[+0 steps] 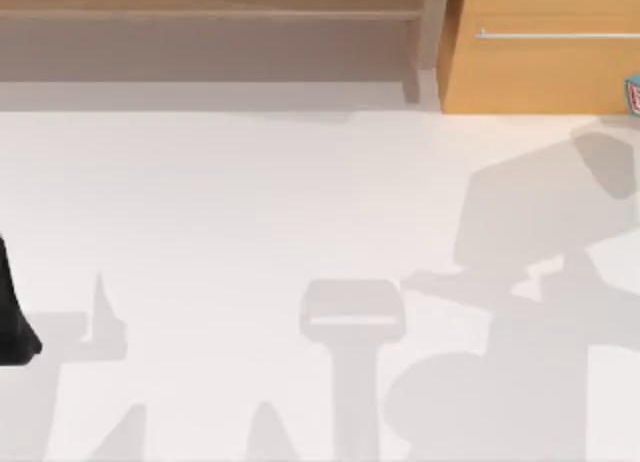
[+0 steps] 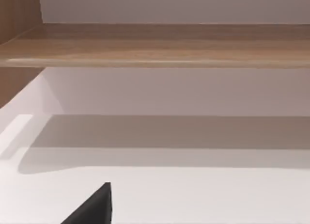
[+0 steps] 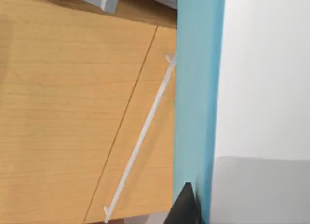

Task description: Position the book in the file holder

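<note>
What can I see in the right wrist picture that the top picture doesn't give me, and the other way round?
Right wrist view alone: the book's long light-blue edge up close, with a dark fingertip against it. Top view alone: the wide white table, arm shadows on it, the wooden shelf, and the left arm at the left edge. Both: the orange-wood cabinet with its pale handle, and the book.

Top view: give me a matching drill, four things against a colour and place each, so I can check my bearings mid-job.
Things:
1. book
2. cabinet handle
3. left arm
4. shelf

Colour and place:
A. black, left edge of the top view
B. pale thin bar, back right
C. teal, far right edge
D. brown wood, back left

Pairs: 1-C, 2-B, 3-A, 4-D.

In the right wrist view, the right gripper sits against the book's teal edge.
</note>
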Available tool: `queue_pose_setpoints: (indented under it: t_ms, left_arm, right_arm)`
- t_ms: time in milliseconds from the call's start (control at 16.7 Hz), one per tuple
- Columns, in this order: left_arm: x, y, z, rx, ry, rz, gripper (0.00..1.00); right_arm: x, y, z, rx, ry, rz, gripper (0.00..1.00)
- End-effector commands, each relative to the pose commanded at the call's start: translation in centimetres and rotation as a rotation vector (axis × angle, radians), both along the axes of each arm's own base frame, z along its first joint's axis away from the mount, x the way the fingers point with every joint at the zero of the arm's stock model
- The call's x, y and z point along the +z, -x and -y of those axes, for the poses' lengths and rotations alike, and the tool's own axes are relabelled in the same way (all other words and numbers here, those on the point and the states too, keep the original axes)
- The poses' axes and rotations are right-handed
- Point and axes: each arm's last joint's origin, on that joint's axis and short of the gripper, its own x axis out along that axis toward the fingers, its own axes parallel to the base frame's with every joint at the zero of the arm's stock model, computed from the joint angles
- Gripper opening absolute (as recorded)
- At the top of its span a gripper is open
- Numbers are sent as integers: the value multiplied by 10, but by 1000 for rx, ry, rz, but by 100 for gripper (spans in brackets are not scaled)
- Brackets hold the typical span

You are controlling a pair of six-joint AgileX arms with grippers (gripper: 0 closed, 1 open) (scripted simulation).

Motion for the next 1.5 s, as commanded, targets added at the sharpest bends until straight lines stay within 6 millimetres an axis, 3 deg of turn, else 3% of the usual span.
queue_pose_setpoints:
  t_ms: [240,480,840,1260,1500]
  left_arm:
    - [0,0,0,0,0,0,100]
    - [0,0,0,0,0,0,100]
    - [0,0,0,0,0,0,100]
    - [0,0,0,0,0,0,100]
    - [0,0,0,0,0,0,100]
  right_arm:
    - [-26,-13,56,-188,-121,67,0]
    - [-52,-34,88,-260,-208,151,0]
    - [-80,-61,100,-264,-269,227,0]
    - [-81,-61,100,-267,-272,228,0]
    - [-80,-79,99,-257,-269,238,0]
